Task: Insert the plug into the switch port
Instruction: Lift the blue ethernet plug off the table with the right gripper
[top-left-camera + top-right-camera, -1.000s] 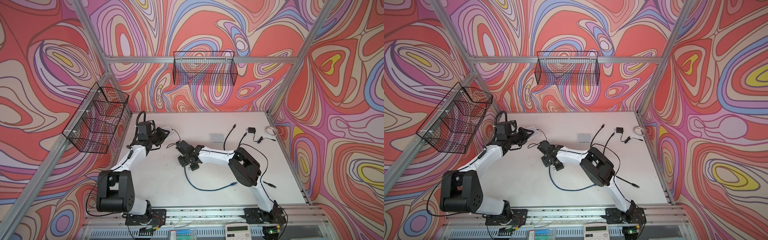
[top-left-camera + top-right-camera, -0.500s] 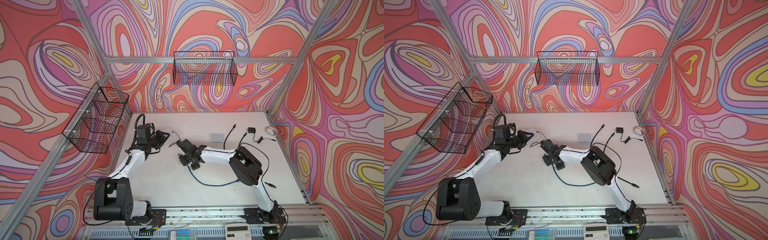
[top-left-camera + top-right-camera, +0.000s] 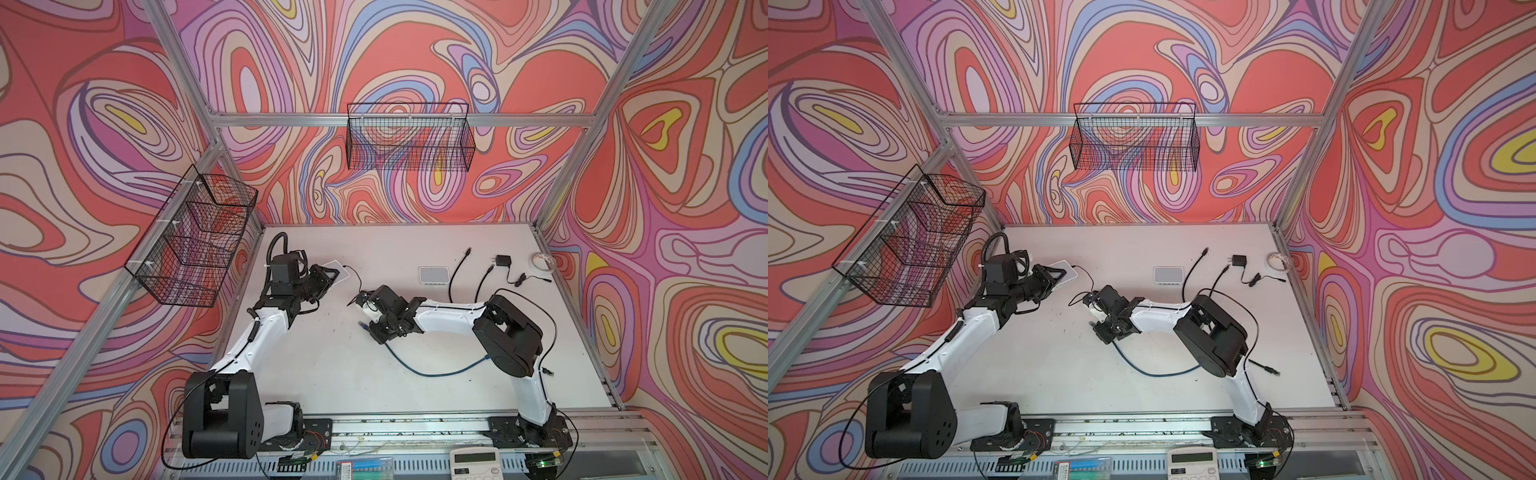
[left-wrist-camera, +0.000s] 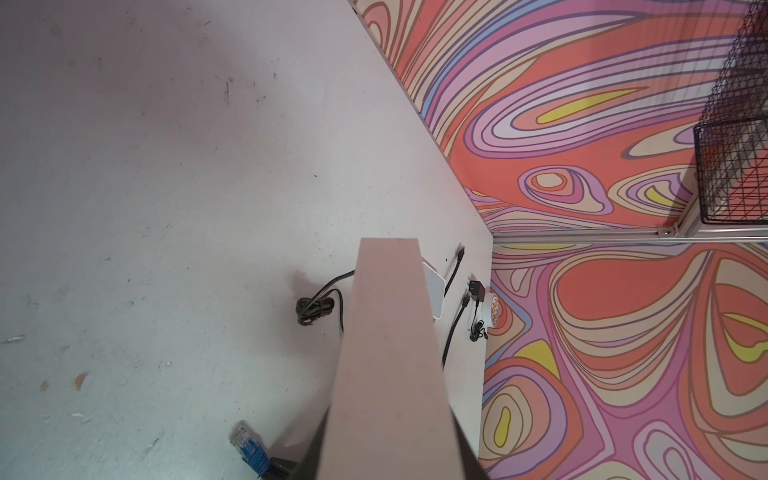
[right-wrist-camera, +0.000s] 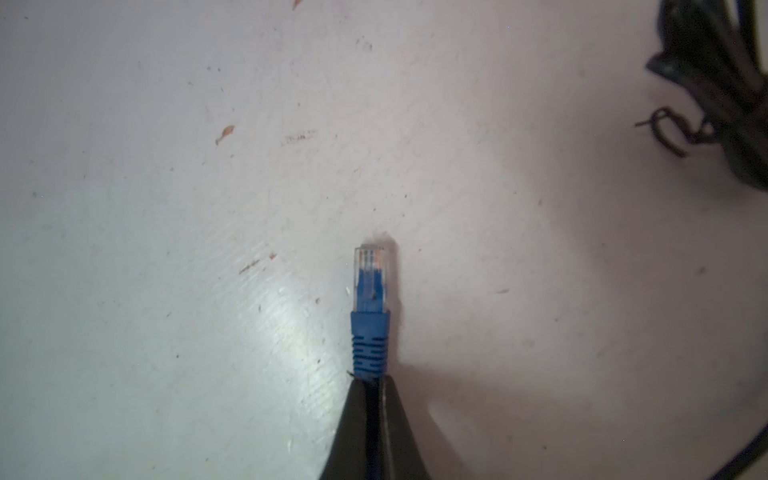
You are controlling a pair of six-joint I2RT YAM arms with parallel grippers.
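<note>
My left gripper (image 3: 328, 277) (image 3: 1059, 277) is shut on the white switch (image 3: 337, 270) (image 3: 1068, 270) at the back left and holds it off the table. In the left wrist view the switch (image 4: 390, 353) runs lengthwise away from the camera, and its ports do not show. My right gripper (image 3: 371, 328) (image 5: 371, 380) is shut on the blue cable (image 3: 432, 372) just behind its boot. The clear-tipped blue plug (image 5: 370, 282) (image 4: 245, 440) sticks out ahead of the jaws, just above the table and right of the switch.
A second white box (image 3: 434, 274) lies at the back centre. Right of it are black cables (image 3: 457, 270), a power adapter (image 3: 503, 261) and a tape roll (image 3: 542, 262). A bundled black cord (image 4: 316, 309) lies between the grippers. Wire baskets (image 3: 409, 141) hang on the walls.
My right gripper has closed on the blue cable behind the plug and drawn its loop tighter. The left gripper has shifted slightly with the switch still in it.
</note>
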